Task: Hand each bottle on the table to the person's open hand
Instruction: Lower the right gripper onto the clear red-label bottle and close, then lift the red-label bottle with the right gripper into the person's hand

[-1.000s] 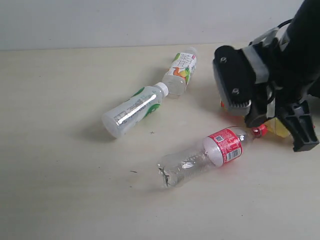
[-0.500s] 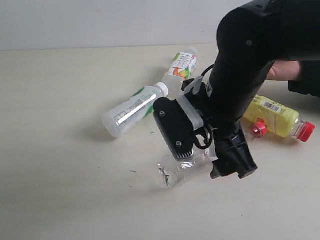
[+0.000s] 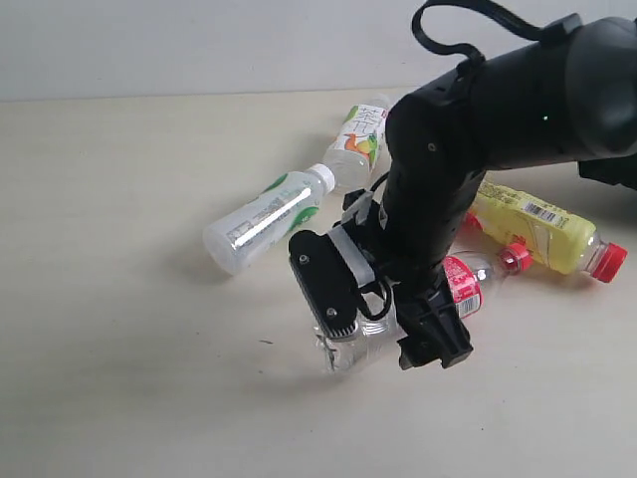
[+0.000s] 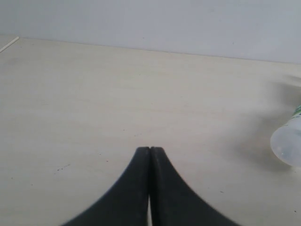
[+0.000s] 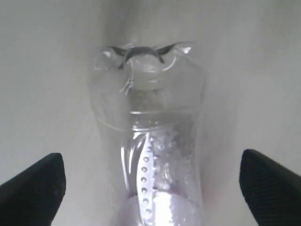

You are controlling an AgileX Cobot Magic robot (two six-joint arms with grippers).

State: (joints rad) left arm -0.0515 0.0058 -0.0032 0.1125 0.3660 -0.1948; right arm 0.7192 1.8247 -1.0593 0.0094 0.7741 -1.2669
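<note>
A clear bottle with a red label and red cap [image 3: 463, 284] lies on the pale beige table [image 3: 119, 378]. My right gripper [image 3: 383, 334] hangs just over its clear body, open, one finger on each side. The right wrist view has that bottle [image 5: 150, 141] running between the two wide-apart fingertips [image 5: 35, 183], not touching either. A yellow bottle with a red cap [image 3: 542, 234] lies to the right. Two white-and-green bottles [image 3: 264, 219] [image 3: 363, 139] lie behind. My left gripper [image 4: 150, 149] is shut on nothing over bare table. No hand is in view.
The right arm's black bulk [image 3: 498, 119] covers the table's right back part. In the left wrist view the base of a white bottle [image 4: 288, 141] shows at the edge. A pale wall [image 3: 199, 40] runs behind the table.
The right arm has swung from the right side, leftward and down, and now straddles the clear red-label bottle. The hand seen half a second ago is hidden. The bottles have not moved.
</note>
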